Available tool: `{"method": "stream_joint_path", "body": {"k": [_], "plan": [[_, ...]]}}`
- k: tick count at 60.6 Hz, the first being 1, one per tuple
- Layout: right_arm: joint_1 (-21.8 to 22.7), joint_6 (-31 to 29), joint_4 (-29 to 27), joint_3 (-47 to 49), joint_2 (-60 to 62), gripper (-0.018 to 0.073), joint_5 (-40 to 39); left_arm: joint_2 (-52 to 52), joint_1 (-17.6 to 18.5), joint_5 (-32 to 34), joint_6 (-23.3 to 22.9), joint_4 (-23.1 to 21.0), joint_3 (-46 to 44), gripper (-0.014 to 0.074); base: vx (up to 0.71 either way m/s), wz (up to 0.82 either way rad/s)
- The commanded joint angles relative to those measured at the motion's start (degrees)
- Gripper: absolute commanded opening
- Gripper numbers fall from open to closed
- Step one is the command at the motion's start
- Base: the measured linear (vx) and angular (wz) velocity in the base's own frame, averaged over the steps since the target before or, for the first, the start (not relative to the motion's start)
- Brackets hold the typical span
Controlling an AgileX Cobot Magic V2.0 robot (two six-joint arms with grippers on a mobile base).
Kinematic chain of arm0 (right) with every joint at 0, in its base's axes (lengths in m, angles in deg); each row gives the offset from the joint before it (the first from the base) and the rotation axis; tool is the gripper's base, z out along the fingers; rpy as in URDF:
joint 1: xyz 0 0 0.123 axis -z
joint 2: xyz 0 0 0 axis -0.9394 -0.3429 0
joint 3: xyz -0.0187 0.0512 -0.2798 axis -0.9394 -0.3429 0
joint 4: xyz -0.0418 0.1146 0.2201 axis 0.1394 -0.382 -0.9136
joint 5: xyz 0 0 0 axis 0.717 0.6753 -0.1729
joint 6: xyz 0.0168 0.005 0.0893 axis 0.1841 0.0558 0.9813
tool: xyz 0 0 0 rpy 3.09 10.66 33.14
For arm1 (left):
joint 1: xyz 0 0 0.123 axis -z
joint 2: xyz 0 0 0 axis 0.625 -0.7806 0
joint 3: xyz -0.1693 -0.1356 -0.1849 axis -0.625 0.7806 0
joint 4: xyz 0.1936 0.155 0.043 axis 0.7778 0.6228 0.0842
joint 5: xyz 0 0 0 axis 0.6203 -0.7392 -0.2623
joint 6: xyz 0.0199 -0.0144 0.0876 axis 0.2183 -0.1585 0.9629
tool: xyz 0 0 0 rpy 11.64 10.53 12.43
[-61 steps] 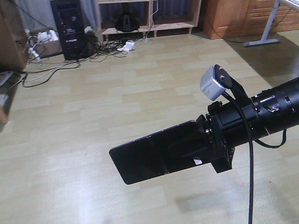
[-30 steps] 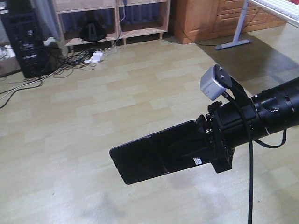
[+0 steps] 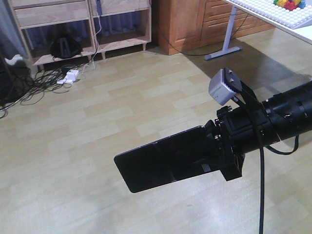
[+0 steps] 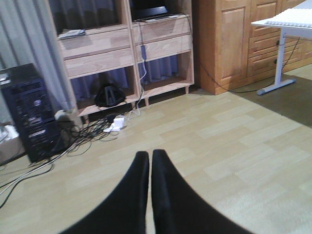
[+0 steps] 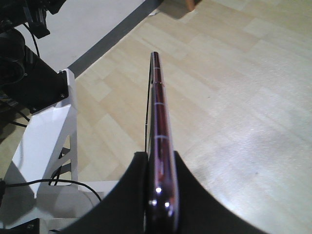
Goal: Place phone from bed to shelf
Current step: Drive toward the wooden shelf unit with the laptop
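The phone (image 3: 158, 160) is a slim black glossy slab held out sloping down above the wooden floor by my right gripper (image 3: 214, 155), which is shut on one short end. The right wrist view shows the phone (image 5: 158, 114) edge-on with its pinkish rim, pinched between the two black fingers (image 5: 190, 195). My left gripper (image 4: 149, 154) hangs over the floor, shut with nothing in it. The light-wood shelf (image 3: 119, 43) stands at the far wall; in the left wrist view this shelf (image 4: 122, 51) is ahead and slightly left. The bed is out of view.
A black computer tower (image 4: 29, 114) and tangled cables with a power strip (image 4: 114, 126) lie at the shelf's foot. An orange-brown wooden cabinet (image 4: 234, 44) stands to its right, beside a white table (image 3: 273, 12) on a metal leg (image 4: 279, 58). A white robot frame (image 5: 48, 126) is at left.
The background has slid left across the front view, so the shelf now sits at upper left and the white table has come in at right. The phone stays gripped in the same pose.
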Motion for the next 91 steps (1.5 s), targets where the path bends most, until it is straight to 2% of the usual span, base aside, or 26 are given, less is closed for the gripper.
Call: {"method": "stream_joint_path", "body": {"k": [1,61,91], "plan": [[0.12,-0.27,-4.43,1.41,1.98,-0.0002,4.5,0.77,-0.07,4.12,-0.33,-0.52,-1.27,0.0001,0.49,-0.17],[0.12,-0.27,-4.44,1.41,1.98,-0.0002,4.5,0.77,-0.07,4.12,-0.33,-0.52,-1.27,0.0001,0.52,-0.17],[0.12,-0.27,-4.44,1.41,1.98,-0.0002,4.5,0.77,-0.07,4.12,-0.33,-0.52,-1.27,0.0001,0.53,0.01]]}}
